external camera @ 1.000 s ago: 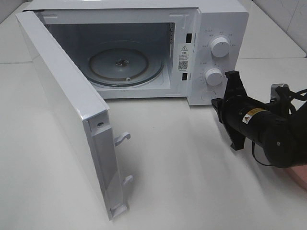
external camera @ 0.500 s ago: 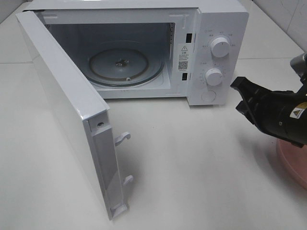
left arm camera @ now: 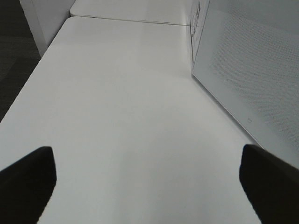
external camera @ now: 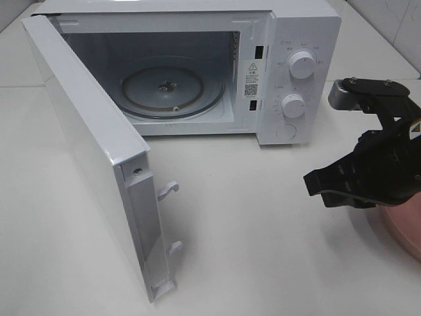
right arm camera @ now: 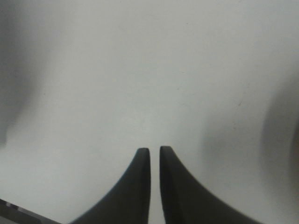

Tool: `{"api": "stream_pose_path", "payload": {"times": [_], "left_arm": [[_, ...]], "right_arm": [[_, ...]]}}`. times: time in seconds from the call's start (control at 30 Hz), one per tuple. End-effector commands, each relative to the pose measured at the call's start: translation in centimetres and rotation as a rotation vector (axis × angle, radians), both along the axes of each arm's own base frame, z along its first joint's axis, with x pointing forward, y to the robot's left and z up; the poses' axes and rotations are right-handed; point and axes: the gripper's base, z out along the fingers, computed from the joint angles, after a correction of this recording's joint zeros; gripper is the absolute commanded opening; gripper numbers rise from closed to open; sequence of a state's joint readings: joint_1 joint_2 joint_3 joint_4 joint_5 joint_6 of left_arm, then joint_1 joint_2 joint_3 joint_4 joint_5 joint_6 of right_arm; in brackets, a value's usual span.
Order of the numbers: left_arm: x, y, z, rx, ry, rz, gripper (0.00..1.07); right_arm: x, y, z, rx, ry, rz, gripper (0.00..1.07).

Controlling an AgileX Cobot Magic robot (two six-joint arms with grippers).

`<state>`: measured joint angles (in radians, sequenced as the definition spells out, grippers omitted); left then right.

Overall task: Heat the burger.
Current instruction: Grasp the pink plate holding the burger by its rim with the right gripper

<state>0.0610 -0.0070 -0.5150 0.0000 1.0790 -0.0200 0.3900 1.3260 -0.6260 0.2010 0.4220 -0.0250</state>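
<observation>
The microwave (external camera: pixel 289 39) stands with its door (external camera: pixel 85 145) swung wide, so the bare turntable (external camera: pixel 172 92) is ready for loading. No burger shows; only a pink plate (external camera: pixel 409 230) edge lies near the right gripper (external camera: pixel 321 187), nearly pressed together and empty, while the left gripper (left arm camera: pixel 147 156) idles spread wide.

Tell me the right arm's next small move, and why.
Probably open the right gripper and ease it down to the pink plate. The microwave door stands open, the turntable is bare, and the gripper hovers beside the plate with its jaws almost together, holding nothing.
</observation>
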Motion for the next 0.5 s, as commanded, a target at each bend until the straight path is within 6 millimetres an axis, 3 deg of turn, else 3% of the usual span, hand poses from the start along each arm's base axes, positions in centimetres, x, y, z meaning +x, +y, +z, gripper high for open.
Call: {"api": "stream_pose_path", "payload": {"times": [0.03, 0.07, 0.1, 0.13, 0.17, 0.23, 0.33, 0.4, 0.5], "left_arm": [[-0.2, -0.1, 0.1, -0.004, -0.022, -0.011, 1.0], [-0.2, -0.1, 0.1, -0.004, -0.022, -0.011, 1.0], [-0.2, -0.1, 0.1, -0.004, -0.022, -0.011, 1.0], [-0.2, -0.1, 0.1, -0.004, -0.022, -0.011, 1.0], [-0.2, -0.1, 0.1, -0.004, -0.022, -0.011, 1.0], [-0.2, -0.1, 0.1, -0.004, -0.022, -0.011, 1.0], [-0.2, -0.1, 0.1, -0.004, -0.022, -0.011, 1.0], [-0.2, -0.1, 0.1, -0.004, -0.022, -0.011, 1.0], [-0.2, -0.1, 0.1, -0.004, -0.022, -0.011, 1.0]], "right_arm": [[0.1, -0.5, 0.5, -0.077, -0.006, 0.043, 0.4], [0.1, -0.5, 0.5, -0.077, -0.006, 0.043, 0.4], [0.1, -0.5, 0.5, -0.083, -0.004, 0.047, 0.51], [0.1, -0.5, 0.5, -0.087, -0.002, 0.049, 0.72], [0.1, -0.5, 0.5, -0.087, -0.002, 0.049, 0.72], [0.5, -0.7, 0.0, -0.094, 0.02, 0.033, 1.01], [0.8, -1.1, -0.4, -0.1, 0.04, 0.014, 1.01], [1.6, -2.5, -2.6, -0.146, 0.168, -0.038, 1.0], [2.4, -3.2, -3.5, -0.2, 0.226, -0.032, 0.99]]}}
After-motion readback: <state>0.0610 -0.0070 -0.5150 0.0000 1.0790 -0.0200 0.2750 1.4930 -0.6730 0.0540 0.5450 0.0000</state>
